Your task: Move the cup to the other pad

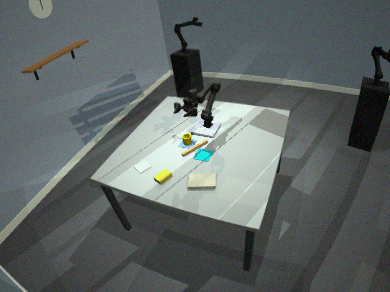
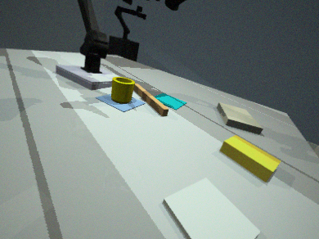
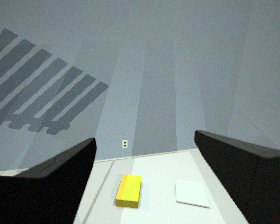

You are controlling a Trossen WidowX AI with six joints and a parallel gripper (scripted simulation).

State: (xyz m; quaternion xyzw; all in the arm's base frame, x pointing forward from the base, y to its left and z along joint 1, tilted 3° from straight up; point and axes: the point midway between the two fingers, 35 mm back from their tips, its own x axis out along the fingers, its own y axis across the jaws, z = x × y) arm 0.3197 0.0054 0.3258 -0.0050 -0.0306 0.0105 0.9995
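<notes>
Exterior view, cup (image 2: 123,89) on blue pad (image 2: 121,102), wooden stick (image 2: 151,99) apparently touching.

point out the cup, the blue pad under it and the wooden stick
cup (image 2: 123,91): exterior view, on its yellow side wall
blue pad (image 2: 132,105): exterior view, on the bare corner beside the cup
wooden stick (image 2: 154,101): exterior view, on its top face near the middle

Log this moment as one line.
phase: pre-grasp | gripper: open, raised, empty | cup: upright on blue pad | teal pad: vacant
</notes>
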